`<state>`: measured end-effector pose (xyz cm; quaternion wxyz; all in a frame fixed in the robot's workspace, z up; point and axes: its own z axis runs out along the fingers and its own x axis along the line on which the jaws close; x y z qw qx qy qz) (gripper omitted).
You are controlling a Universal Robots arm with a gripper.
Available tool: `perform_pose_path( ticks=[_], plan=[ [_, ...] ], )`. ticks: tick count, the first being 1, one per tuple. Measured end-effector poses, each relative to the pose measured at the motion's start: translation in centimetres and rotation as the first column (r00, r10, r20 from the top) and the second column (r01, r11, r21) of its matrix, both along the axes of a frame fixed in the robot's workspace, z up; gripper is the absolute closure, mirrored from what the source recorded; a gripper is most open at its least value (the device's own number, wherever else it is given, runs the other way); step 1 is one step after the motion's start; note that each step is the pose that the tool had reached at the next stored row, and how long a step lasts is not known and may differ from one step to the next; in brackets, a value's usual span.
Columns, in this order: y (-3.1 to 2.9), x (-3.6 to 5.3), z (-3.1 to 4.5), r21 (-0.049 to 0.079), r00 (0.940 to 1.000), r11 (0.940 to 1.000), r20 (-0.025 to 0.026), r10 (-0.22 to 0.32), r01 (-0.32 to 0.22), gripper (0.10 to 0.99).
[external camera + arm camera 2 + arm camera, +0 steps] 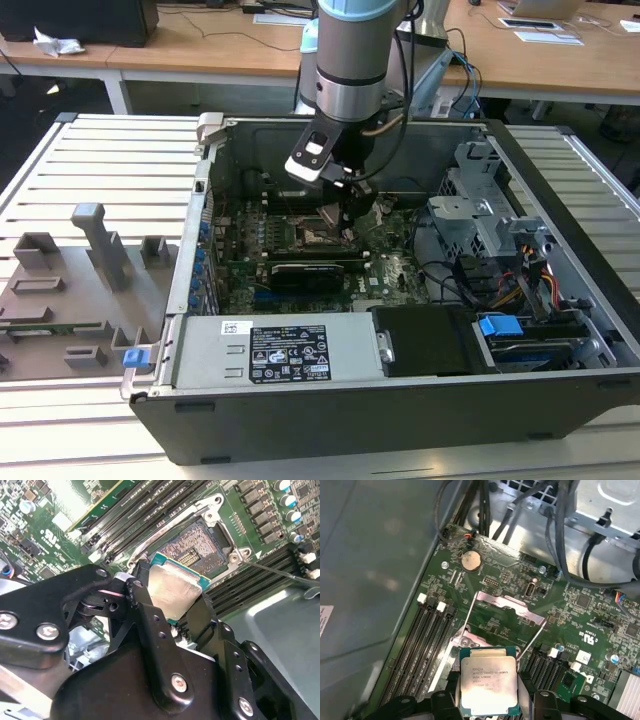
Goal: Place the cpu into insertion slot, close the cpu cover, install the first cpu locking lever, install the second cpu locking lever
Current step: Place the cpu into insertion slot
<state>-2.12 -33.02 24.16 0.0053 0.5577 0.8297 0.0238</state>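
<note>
Gripper [350,208], at 11 o'clock inside the computer case [400,425], is closed on its load. The cover [506,602] stands raised; the socket [194,547] lies open. The chip [176,587] is pinched by two edges, near the socket, not seated. Risk: an offset or tilted descent could bend socket contacts

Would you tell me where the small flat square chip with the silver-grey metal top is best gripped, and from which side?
Pinch the cpu by two opposite edges, from above its metal top, as the black gripper does here: it is thin and flat, and its underside likely must stay free for the square insertion slot.
</note>
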Motion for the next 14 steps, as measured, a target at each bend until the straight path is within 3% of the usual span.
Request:
perform_pose_path(
  ticks=[6,14],
  plan=[
    [0.00,0.00,0.00,0.000,0.9976,0.9976,0.0001,-0.069,0.069,0.545],
    [0.00,0.00,-0.01,-0.001,0.9866,0.9866,0.0000,-0.163,0.163,0.545]
  ],
)
